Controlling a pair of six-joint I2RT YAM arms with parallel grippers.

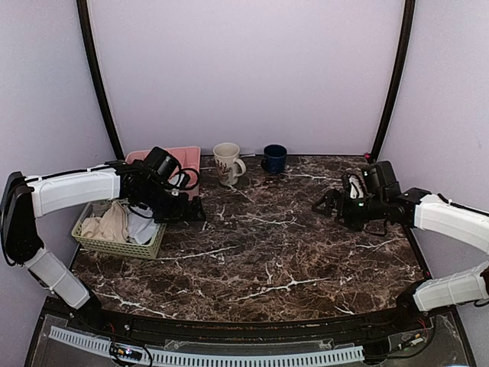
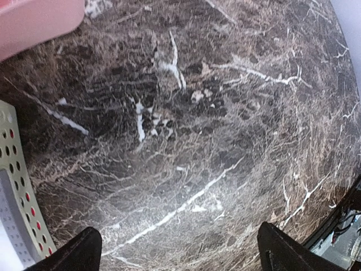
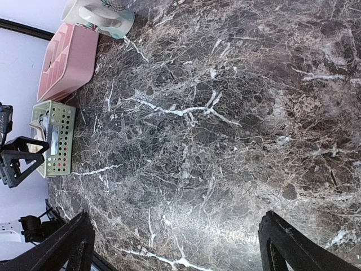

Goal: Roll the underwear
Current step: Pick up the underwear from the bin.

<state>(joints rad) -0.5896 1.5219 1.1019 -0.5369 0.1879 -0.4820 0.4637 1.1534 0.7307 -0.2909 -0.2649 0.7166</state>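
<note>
The underwear (image 1: 107,223) is a crumpled cream-beige cloth lying in the green basket (image 1: 149,246) at the table's left edge, beside a pale grey-white cloth (image 1: 142,226). My left gripper (image 1: 186,208) hangs open and empty over bare marble just right of the basket. In the left wrist view its gripper (image 2: 180,255) shows only table between the fingertips (image 2: 76,254), with the basket's rim (image 2: 17,192) at the left. My right gripper (image 1: 327,203) is open and empty above the right side of the table. It is also open in the right wrist view (image 3: 180,245).
A pink tray (image 1: 186,157) stands behind the basket. A cream patterned mug (image 1: 227,163) and a dark blue mug (image 1: 274,158) stand at the back centre. The right wrist view shows the basket (image 3: 56,138), tray (image 3: 67,59) and mug (image 3: 101,17) far off.
</note>
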